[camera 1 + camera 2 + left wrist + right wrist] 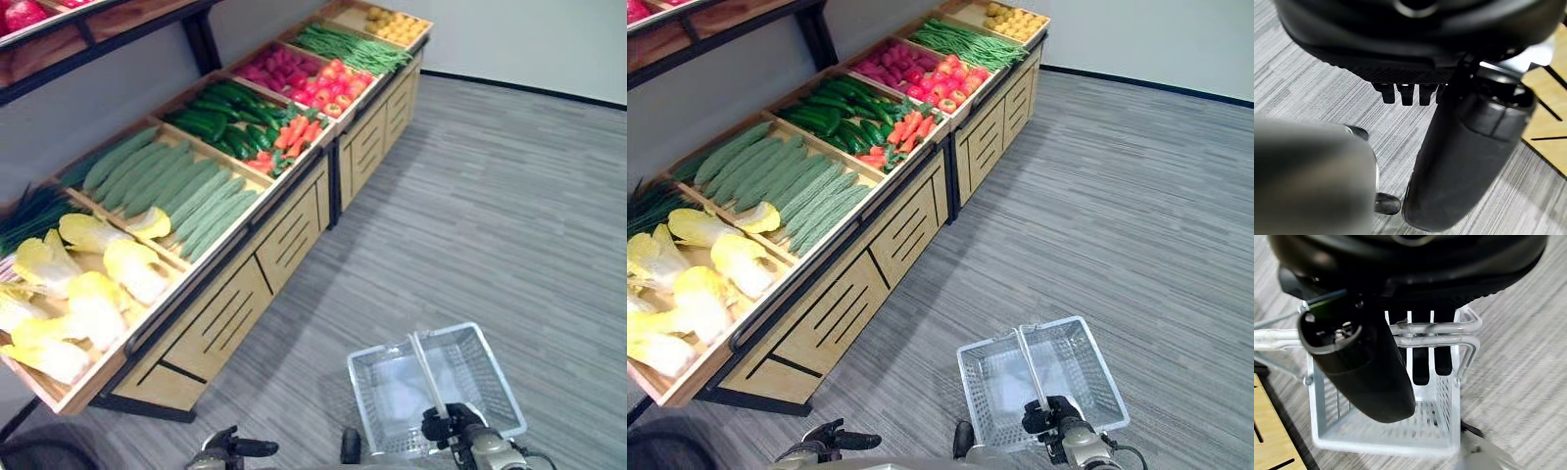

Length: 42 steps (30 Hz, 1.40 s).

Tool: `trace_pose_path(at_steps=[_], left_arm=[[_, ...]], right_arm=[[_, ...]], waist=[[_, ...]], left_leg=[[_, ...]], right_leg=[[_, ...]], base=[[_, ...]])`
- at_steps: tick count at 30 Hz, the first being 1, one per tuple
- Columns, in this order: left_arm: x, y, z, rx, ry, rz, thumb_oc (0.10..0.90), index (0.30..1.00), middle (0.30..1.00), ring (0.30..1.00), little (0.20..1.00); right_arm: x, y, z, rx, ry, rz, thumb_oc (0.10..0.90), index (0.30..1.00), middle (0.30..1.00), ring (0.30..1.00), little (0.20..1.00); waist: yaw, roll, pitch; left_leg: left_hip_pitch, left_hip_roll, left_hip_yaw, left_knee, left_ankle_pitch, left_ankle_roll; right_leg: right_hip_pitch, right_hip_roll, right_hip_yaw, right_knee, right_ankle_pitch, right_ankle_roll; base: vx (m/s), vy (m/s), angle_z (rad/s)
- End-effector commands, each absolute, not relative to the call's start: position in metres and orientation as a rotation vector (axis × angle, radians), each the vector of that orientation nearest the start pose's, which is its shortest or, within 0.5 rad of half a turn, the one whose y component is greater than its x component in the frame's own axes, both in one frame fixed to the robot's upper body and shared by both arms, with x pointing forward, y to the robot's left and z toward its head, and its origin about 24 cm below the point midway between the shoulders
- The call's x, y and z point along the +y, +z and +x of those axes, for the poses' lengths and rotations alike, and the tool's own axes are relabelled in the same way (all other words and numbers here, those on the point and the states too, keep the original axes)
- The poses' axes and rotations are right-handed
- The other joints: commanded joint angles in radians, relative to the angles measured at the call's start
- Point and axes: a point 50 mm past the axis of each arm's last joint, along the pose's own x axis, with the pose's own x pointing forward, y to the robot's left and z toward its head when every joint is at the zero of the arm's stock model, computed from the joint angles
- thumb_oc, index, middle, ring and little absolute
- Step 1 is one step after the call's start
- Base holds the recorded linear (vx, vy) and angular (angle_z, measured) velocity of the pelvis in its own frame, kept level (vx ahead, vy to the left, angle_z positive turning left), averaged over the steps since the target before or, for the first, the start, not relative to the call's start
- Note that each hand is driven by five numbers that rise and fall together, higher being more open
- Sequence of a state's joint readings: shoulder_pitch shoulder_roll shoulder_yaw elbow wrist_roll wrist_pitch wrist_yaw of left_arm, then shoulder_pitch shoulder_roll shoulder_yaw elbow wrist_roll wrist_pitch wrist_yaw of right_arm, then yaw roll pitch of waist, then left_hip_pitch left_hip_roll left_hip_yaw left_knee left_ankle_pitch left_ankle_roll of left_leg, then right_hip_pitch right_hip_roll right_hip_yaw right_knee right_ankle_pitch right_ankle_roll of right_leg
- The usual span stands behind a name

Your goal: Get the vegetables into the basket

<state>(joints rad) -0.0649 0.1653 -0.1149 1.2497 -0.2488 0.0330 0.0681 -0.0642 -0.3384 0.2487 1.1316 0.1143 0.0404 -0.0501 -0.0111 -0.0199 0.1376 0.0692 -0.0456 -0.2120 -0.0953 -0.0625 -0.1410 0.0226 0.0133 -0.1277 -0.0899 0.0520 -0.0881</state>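
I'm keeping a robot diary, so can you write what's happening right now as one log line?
right hand: shut on handle of white wire basket, nothing inside | left hand: low, holds nothing | vegetables on wooden display stand: untouched

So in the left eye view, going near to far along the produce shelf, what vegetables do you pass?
Yellow-white cabbages → pale green ridged gourds → dark green cucumbers → orange carrots → red tomatoes → green beans → yellow potatoes.
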Motion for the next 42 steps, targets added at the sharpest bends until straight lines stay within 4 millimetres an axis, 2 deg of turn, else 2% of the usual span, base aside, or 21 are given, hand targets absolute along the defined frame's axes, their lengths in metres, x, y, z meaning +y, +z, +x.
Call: trace_pose_path(at_steps=[1, 9, 12, 20, 27, 33, 35, 36, 37, 38, 40, 42], left_arm=[[0.223, -0.166, 0.085, 1.28, 0.172, 0.181, 0.9, 1.0, 1.0, 1.0, 1.0], [0.227, -0.166, 0.083, 1.287, 0.151, 0.22, 0.9, 1.0, 1.0, 1.0, 1.0], [0.226, -0.165, 0.087, 1.272, 0.141, 0.233, 0.9, 1.0, 1.0, 1.0, 1.0], [0.224, -0.165, 0.088, 1.267, 0.132, 0.235, 0.9, 1.0, 1.0, 1.0, 1.0], [0.226, -0.165, 0.088, 1.27, 0.152, 0.22, 0.9, 1.0, 1.0, 1.0, 1.0], [0.23, -0.162, 0.096, 1.235, 0.195, 0.187, 0.9, 1.0, 1.0, 1.0, 1.0], [0.23, -0.162, 0.096, 1.235, 0.195, 0.187, 0.9, 1.0, 1.0, 1.0, 1.0], [0.231, -0.159, 0.107, 1.2, 0.198, 0.181, 0.9, 1.0, 1.0, 1.0, 1.0], [0.231, -0.159, 0.107, 1.2, 0.198, 0.181, 0.9, 1.0, 1.0, 1.0, 1.0], [0.231, -0.157, 0.111, 1.187, 0.197, 0.183, 0.9, 1.0, 1.0, 1.0, 1.0], [0.231, -0.155, 0.118, 1.161, 0.19, 0.181, 0.9, 1.0, 1.0, 1.0, 1.0], [0.231, -0.155, 0.119, 1.158, 0.188, 0.182, 0.9, 1.0, 1.0, 1.0, 1.0]], right_arm=[[-0.259, -0.147, 0.111, 1.169, -0.092, -0.386, 0.4, 0.3, 0.3, 0.3, 0.3], [-0.252, -0.151, 0.108, 1.191, -0.063, -0.378, 0.4, 0.3, 0.3, 0.3, 0.3], [-0.252, -0.154, 0.099, 1.23, -0.065, -0.374, 0.4, 0.3, 0.3, 0.3, 0.3], [-0.254, -0.159, 0.082, 1.294, -0.073, -0.363, 0.4, 0.3, 0.3, 0.3, 0.3], [-0.258, -0.157, 0.085, 1.29, -0.073, -0.386, 0.4, 0.3, 0.3, 0.3, 0.3], [-0.259, -0.152, 0.101, 1.236, -0.053, -0.422, 0.4, 0.3, 0.3, 0.3, 0.3], [-0.259, -0.152, 0.101, 1.236, -0.053, -0.422, 0.4, 0.3, 0.3, 0.3, 0.3], [-0.262, -0.148, 0.113, 1.192, -0.051, -0.446, 0.4, 0.3, 0.3, 0.3, 0.3], [-0.262, -0.148, 0.113, 1.192, -0.051, -0.446, 0.4, 0.3, 0.3, 0.3, 0.3], [-0.264, -0.146, 0.116, 1.177, -0.054, -0.459, 0.4, 0.3, 0.3, 0.3, 0.3], [-0.267, -0.142, 0.123, 1.149, -0.059, -0.476, 0.4, 0.3, 0.3, 0.3, 0.3], [-0.268, -0.142, 0.124, 1.147, -0.057, -0.48, 0.4, 0.3, 0.3, 0.3, 0.3]], waist=[[0.01, 0.034, -0.006], [0.018, 0.042, -0.006], [0.01, 0.041, -0.013], [0.006, 0.033, -0.022], [0.018, 0.022, -0.019], [0.061, 0.004, 0.003], [0.061, 0.004, 0.003], [0.096, -0.005, 0.016], [0.092, -0.005, 0.016], [0.114, -0.008, 0.023], [0.15, -0.009, 0.033], [0.158, -0.008, 0.039]], left_leg=[[-0.052, -0.028, 0.029, 0.008, 0.154, 0.106], [-0.029, -0.03, 0.095, 0.008, 0.134, 0.128], [-0.011, -0.029, 0.109, 0.008, 0.117, 0.13], [0.03, -0.023, 0.108, 0.008, 0.095, 0.138], [0.037, -0.01, 0.084, 0.008, 0.095, 0.135], [0.017, 0.007, 0.017, 0.01, 0.122, 0.115], [0.017, 0.007, 0.017, 0.01, 0.122, 0.115], [-0.017, 0.004, -0.047, 0.03, 0.14, 0.089], [-0.018, 0.003, -0.051, 0.031, 0.14, 0.088], [-0.041, -0.007, -0.106, 0.045, 0.156, 0.077], [-0.075, -0.023, -0.164, 0.053, 0.18, 0.064], [-0.077, -0.023, -0.173, 0.049, 0.189, 0.059]], right_leg=[[0.004, -0.004, 0.203, 0.054, 0.029, 0.136], [0.006, -0.016, 0.253, 0.04, 0.037, 0.15], [0.019, -0.021, 0.258, 0.028, 0.037, 0.156], [0.058, -0.021, 0.258, 0.021, 0.023, 0.155], [0.056, -0.012, 0.239, 0.047, -0.002, 0.144], [0.038, -0.01, 0.156, 0.096, -0.035, 0.129], [0.038, -0.01, 0.155, 0.096, -0.035, 0.129], [0.04, -0.019, 0.067, 0.112, -0.053, 0.126], [0.041, -0.02, 0.063, 0.112, -0.054, 0.126], [0.043, -0.027, -0.007, 0.124, -0.067, 0.127], [0.049, -0.039, -0.101, 0.126, -0.076, 0.131], [0.057, -0.041, -0.13, 0.13, -0.083, 0.128]], base=[[0.12, 0.099, -0.72], [0.06, 0.077, -0.73], [0.06, 0.035, -0.07], [0.06, -0.004, 0.03], [0.02, -0.049, 0.05], [-0.01, -0.096, 0.36], [-0.04, -0.093, 0.57], [-0.07, -0.148, 0.62], [-0.09, -0.248, 0.98], [-0.04, -0.147, 1.48], [-0.06, -0.149, 1.9], [-0.02, -0.049, 1.49]])
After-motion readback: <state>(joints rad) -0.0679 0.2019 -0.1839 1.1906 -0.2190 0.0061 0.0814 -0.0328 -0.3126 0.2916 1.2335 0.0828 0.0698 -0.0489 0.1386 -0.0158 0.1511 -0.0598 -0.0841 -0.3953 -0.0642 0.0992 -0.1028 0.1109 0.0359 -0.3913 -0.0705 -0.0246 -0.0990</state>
